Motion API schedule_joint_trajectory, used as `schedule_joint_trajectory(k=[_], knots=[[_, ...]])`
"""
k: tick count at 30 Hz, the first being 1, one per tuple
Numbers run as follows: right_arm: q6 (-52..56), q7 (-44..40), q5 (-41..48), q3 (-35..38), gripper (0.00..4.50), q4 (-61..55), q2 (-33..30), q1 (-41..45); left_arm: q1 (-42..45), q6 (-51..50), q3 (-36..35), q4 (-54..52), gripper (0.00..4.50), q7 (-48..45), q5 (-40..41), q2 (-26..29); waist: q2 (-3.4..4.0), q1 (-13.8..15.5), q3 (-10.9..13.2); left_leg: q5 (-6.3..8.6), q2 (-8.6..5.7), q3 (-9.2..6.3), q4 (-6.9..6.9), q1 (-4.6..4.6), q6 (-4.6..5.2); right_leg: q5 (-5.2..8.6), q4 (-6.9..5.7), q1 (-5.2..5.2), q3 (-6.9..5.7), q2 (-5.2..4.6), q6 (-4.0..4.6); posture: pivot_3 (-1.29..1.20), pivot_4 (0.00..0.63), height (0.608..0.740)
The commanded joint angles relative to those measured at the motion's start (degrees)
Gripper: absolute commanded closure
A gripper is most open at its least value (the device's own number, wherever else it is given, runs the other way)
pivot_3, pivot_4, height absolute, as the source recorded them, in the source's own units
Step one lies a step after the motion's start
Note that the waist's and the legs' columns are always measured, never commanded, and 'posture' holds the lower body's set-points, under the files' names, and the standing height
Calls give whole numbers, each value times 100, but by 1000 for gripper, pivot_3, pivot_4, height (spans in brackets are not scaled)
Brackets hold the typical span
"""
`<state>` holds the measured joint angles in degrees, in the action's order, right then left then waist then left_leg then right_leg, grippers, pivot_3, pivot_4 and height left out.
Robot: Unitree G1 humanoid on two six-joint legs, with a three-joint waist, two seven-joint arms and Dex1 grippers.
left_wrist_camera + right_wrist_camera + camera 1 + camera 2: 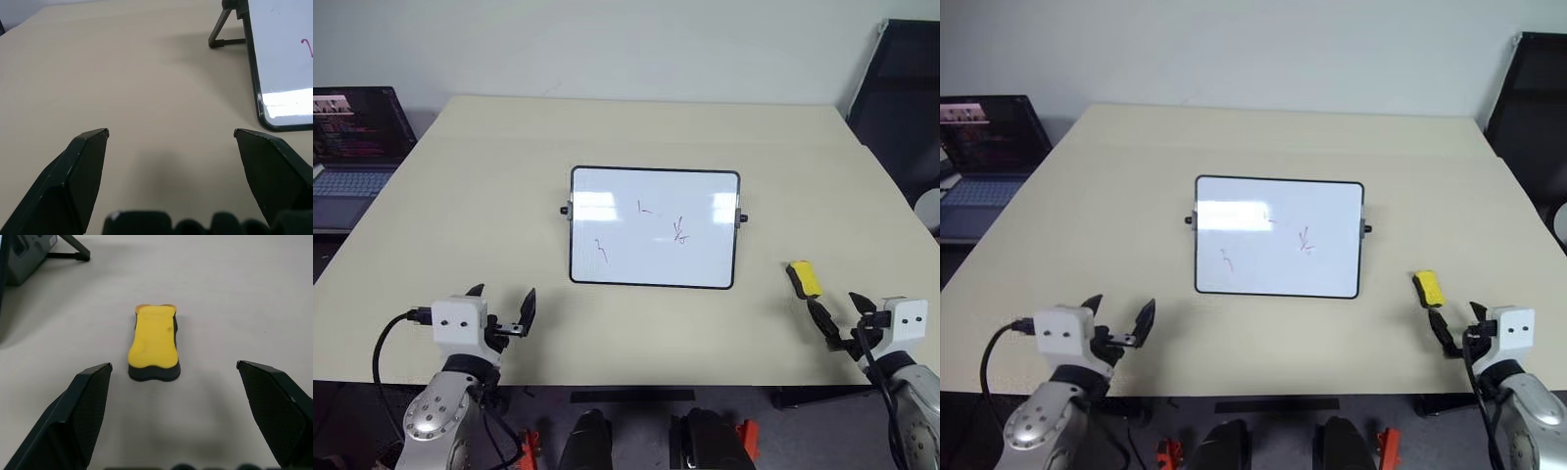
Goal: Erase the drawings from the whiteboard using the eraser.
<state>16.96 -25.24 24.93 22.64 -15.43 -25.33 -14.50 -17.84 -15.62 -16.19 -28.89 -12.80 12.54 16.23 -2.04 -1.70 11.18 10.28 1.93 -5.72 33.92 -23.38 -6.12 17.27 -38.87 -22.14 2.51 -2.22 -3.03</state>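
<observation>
The whiteboard (705,257) stands propped in the middle of the table, black-framed, with a knob on each short side. Three small drawings mark it: a reddish scribble (602,249) at lower left, a thin one (648,209) near the centre, and a dark-and-red one (680,233) to its right. The yellow eraser (804,278) with its black underside lies flat on the table, right of the board. My right gripper (837,308) is open just in front of the eraser (153,343), not touching it. My left gripper (504,294) is open and empty near the table's front left.
The beige table (489,186) has bare room all around the board. An open laptop (352,147) sits past the table's left edge. A dark panel (901,98) stands at the back right. The board's rear stand (225,29) shows in the left wrist view.
</observation>
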Motion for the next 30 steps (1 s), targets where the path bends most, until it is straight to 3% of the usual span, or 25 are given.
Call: schedule_joint_trajectory(k=[1, 8, 12, 18, 25, 30], knots=[[58, -20, -31, 127, 24, -218, -195, 21, 15, 180, 14, -66, 0, 36, -156, 26, 0, -1, 0, 0, 0, 0, 2, 0, 1, 0, 0, 1, 0, 0, 0, 0, 150, 740], [-6, 49, -66, 64, 24, -580, -94, -75, -240, 371, 10, -77, 0, -31, -264, 3, 2, -9, -2, 1, -1, 0, 2, -7, 0, 0, 1, -5, 2, 0, 0, 0, 150, 740], [97, 365, -105, 56, 24, -688, 45, 158, -74, 639, -81, -32, 0, -446, -149, 338, 2, 0, -2, 0, -1, -4, 3, -8, 2, 0, 0, -5, -2, 0, 0, 0, 150, 740], [678, 927, -66, -74, 24, -882, 146, 743, 769, 663, -41, 207, 0, -1438, 193, 1270, 7, 0, -5, -4, -1, -5, 5, -6, 7, -4, -3, -3, -1, 1, 5, 0, 150, 740], [1784, 1577, 597, 245, 24, -1700, 167, 1109, 2193, 26, 202, 590, 0, -2376, 918, 1959, 13, 3, -3, -4, -4, -16, 2, -23, 7, -23, -3, -10, -11, 4, -31, 0, 150, 740], [2294, 1582, 759, 149, 24, -1807, -79, 1481, 3203, -593, 537, 805, 0, -3125, 1476, 2313, 16, -11, -1, -4, -4, -16, 3, -22, 8, -27, -4, -10, -10, 6, -37, 0, 150, 740]])
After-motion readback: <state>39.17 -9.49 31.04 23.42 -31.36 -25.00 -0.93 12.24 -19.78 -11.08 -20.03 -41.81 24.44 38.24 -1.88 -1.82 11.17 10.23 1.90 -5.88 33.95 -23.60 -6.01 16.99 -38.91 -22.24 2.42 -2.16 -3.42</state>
